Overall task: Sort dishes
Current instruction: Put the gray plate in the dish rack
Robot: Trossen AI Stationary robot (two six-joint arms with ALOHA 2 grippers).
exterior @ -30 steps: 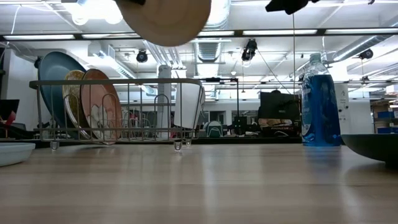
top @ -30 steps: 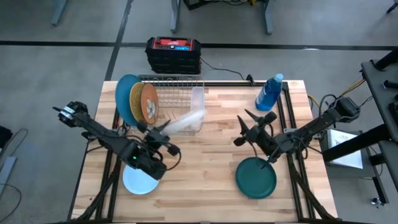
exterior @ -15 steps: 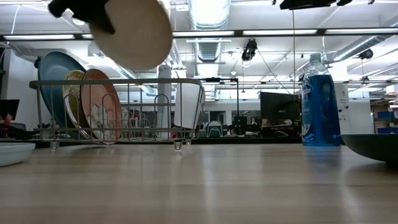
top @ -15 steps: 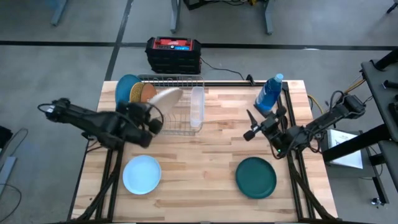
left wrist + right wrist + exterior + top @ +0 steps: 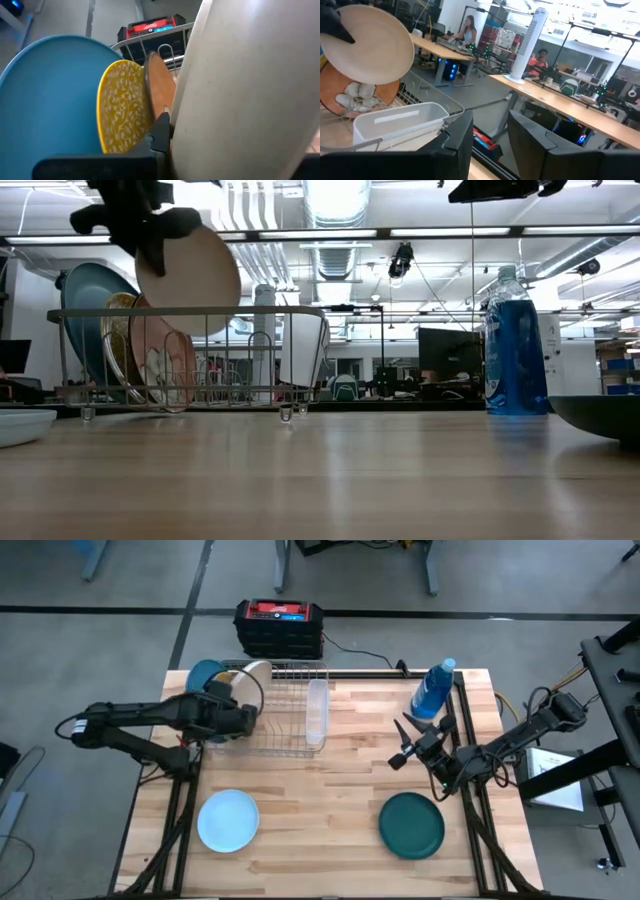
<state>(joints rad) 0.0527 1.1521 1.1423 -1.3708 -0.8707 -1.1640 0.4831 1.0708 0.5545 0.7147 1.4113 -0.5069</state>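
My left gripper [image 5: 232, 716] is shut on the beige-grey plate [image 5: 252, 678], which stands over the left end of the wire rack [image 5: 285, 730]. The large mid-blue plate [image 5: 50, 100], the gold speckled plate [image 5: 125, 112] and a brown plate [image 5: 159, 85] stand on edge in the rack's slots. The small pale blue plate [image 5: 228, 820] and the dark teal-green plate [image 5: 411, 825] lie flat on the table. My right gripper [image 5: 402, 745] hangs open above the table's right half, above and beyond the teal plate, with nothing between its fingers [image 5: 464, 135]. My left gripper pinches the beige-grey plate's rim [image 5: 176, 131] between its two fingers, one finger [image 5: 160, 131] on the face that looks toward the brown plate. The fingers come from the table's left side, slanting down. The plate is lifted, nearly on edge, and its lower edge [image 5: 190, 332] dips below the rack's top rail.
A clear plastic container [image 5: 317, 712] stands in the rack's right end. A blue bottle [image 5: 433, 690] stands at the far right. A black and red box [image 5: 279, 627] lies on the floor beyond the table. There is bare wood between the two flat plates.
My left gripper has carried the beige-grey plate from over the table's near middle toward the far left, to the rack. Its wrist has turned, so the plate has swung round, still nearly on edge, to line up with the rack's plates. My right gripper has drawn back a little toward the right edge.
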